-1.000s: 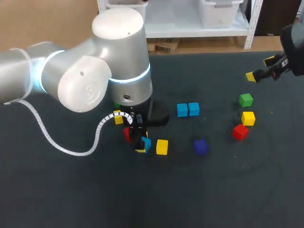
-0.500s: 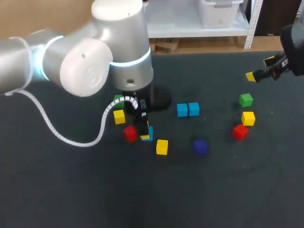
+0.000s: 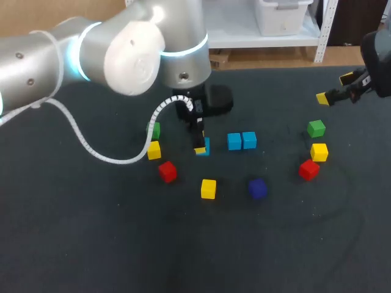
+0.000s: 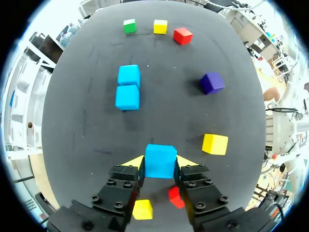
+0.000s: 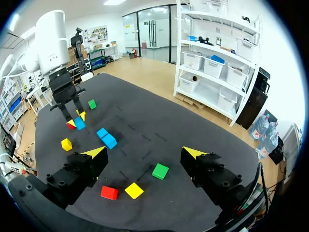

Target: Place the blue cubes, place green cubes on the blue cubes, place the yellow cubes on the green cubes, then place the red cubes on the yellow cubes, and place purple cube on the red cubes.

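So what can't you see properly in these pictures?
Head view: a finger of the left gripper covers most of the blue cube it holds.
Left wrist view: its fingers partly cover the red cube and yellow cube beneath them.
Right wrist view: the purple cube does not show, probably behind a finger of the right gripper.
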